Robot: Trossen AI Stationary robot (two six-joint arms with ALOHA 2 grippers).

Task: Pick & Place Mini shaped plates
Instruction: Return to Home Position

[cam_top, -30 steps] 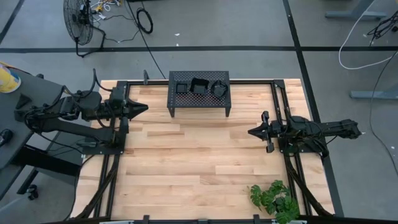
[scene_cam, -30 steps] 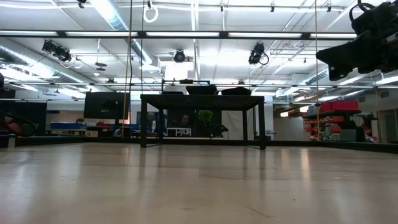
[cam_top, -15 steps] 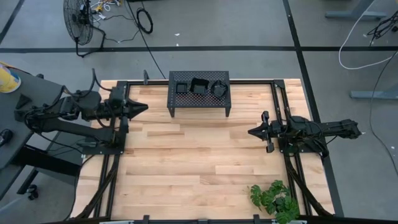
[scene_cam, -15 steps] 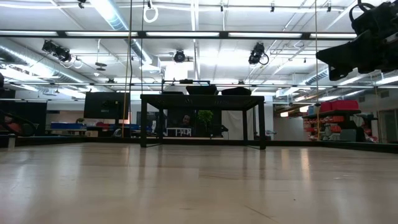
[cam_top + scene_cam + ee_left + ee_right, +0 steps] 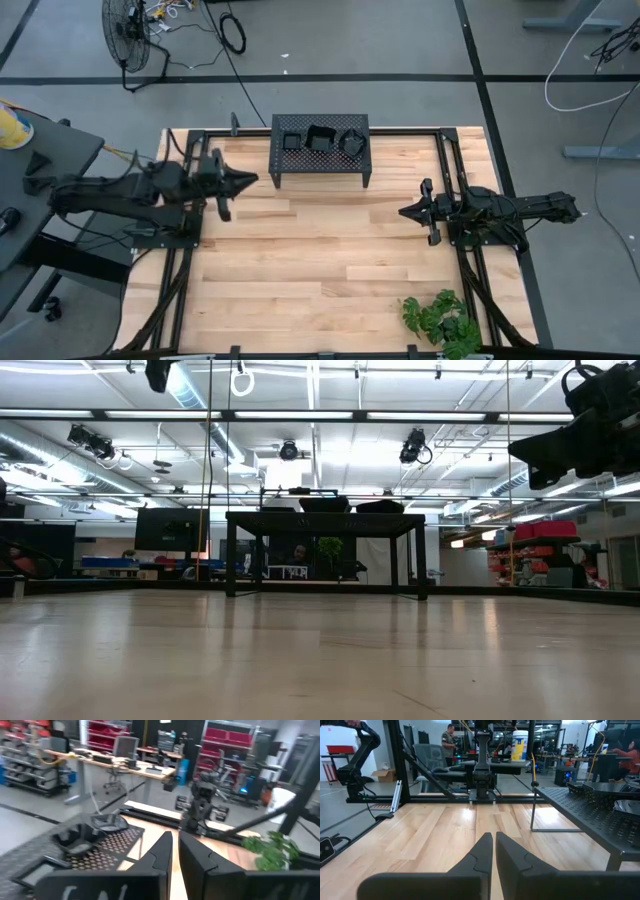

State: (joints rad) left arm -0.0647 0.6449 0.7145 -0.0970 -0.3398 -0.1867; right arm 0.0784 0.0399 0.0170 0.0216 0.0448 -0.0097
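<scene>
Three mini shaped plates (image 5: 321, 137) rest on top of the black perforated stand (image 5: 320, 168) at the table's far edge; no other plates show. In the left wrist view all three of them (image 5: 85, 836) lie on the mesh. In the right wrist view the plates (image 5: 602, 790) sit at the stand's top. My left gripper (image 5: 250, 180) hovers shut, left of the stand and above the table, and shows again in its wrist view (image 5: 175, 851). My right gripper (image 5: 403, 211) waits shut at the table's right side, pointing left, also seen in its wrist view (image 5: 493, 849).
A potted plant (image 5: 442, 320) stands at the near right corner. Black frame rails (image 5: 180, 270) run along both sides of the table. The wooden table top (image 5: 320, 260) lies bare between the arms. In the low view the stand (image 5: 325, 550) rises on legs.
My left arm has swung toward the table's right, bringing its gripper closer to the stand and a little nearer the near edge; its tip now shows at the top of the low view. The right arm and the plates have stayed still.
</scene>
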